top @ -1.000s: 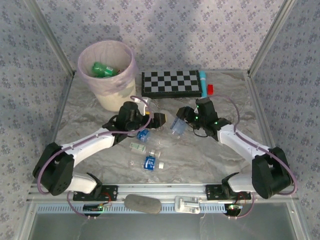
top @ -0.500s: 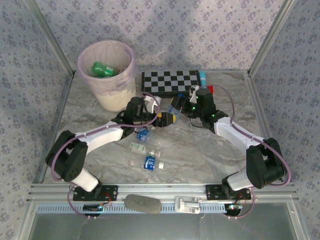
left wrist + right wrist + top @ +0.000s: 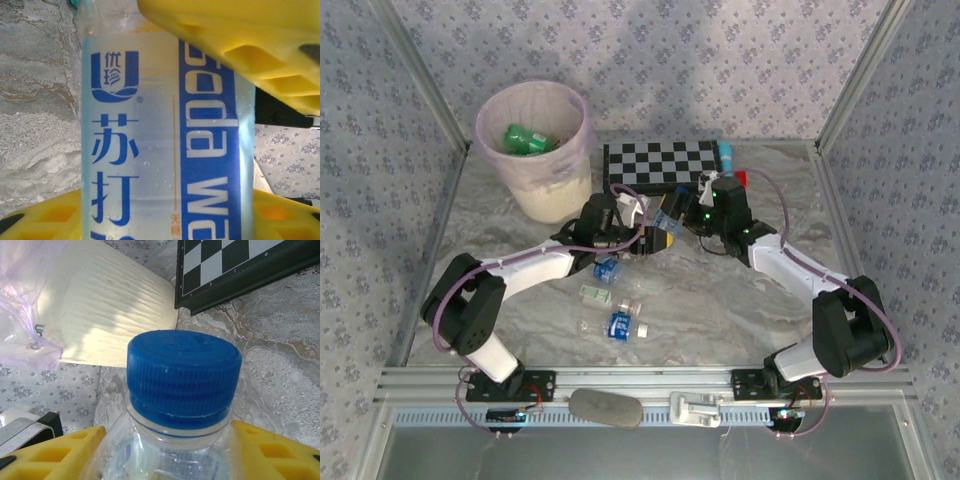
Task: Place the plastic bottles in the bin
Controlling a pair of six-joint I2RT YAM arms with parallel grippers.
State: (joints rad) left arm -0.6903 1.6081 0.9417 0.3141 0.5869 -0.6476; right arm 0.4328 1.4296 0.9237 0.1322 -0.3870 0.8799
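Narrowed since a second ago, the left gripper (image 3: 662, 234) now clamps one clear blue-labelled bottle (image 3: 150, 140) by its label. One bin (image 3: 545, 195) stands far left with one green bottle (image 3: 528, 139) showing inside; one chessboard (image 3: 660, 165) lies beside it. The right gripper (image 3: 165, 445) flanks the held bottle's blue cap (image 3: 182, 370); whether it presses, I cannot tell. On the table (image 3: 720, 300) near the arms lie three loose bottles (image 3: 618, 325), two blue-labelled, the rest blurred.

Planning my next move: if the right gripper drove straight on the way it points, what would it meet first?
Past the bottle between its fingers, the right gripper faces the wall of the bin, probably the first thing met, though depth is unclear. The chessboard lies off to the right.
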